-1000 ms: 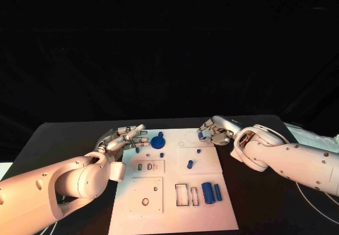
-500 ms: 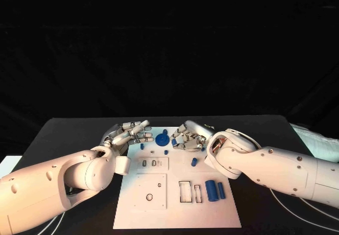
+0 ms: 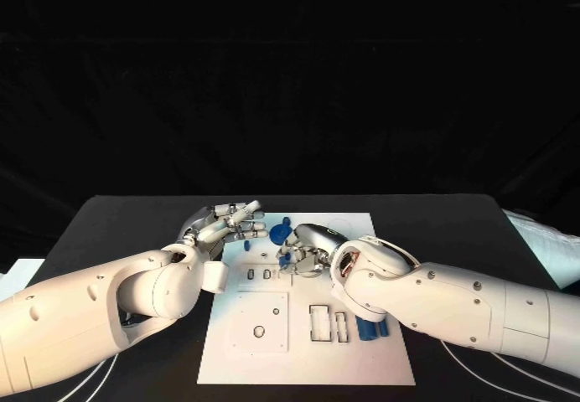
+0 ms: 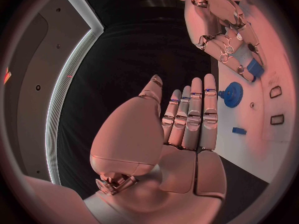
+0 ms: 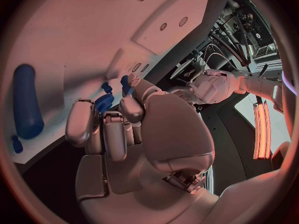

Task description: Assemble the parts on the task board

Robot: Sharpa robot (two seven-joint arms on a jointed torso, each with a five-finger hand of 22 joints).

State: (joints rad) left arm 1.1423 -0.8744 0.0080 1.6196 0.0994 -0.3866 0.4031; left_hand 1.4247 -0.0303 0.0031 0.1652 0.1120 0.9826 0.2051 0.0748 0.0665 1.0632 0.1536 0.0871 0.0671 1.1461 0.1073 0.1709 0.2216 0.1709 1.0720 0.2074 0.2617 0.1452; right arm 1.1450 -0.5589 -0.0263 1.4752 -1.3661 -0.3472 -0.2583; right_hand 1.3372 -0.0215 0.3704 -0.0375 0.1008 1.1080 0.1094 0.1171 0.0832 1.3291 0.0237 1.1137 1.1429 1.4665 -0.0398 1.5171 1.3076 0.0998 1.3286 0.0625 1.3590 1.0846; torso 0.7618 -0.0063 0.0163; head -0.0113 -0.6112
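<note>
The white task board (image 3: 302,356) lies in the middle of the black table. A blue gear (image 3: 278,236) stands near its far left corner, also seen from the left wrist as the gear (image 4: 233,93). My right hand (image 3: 305,248) hovers over the board just beside the gear, fingers curled, pinching a small blue part (image 4: 254,67). My left hand (image 3: 227,222) hangs at the board's far left edge, fingers stretched out and holding nothing; its palm (image 4: 187,119) faces sideways. A small blue piece (image 3: 246,246) lies near it.
Two blue cylinders (image 3: 369,328) lie at the board's right side, partly under my right forearm; the larger cylinder (image 5: 26,102) shows from the right wrist. Rectangular slots (image 3: 317,323) and an oval hole (image 3: 259,332) mark the near half of the board.
My right hand has swung left from the board's far right corner to beside the blue gear, still with the blue part. The left hand has barely moved. The camera has shifted.
</note>
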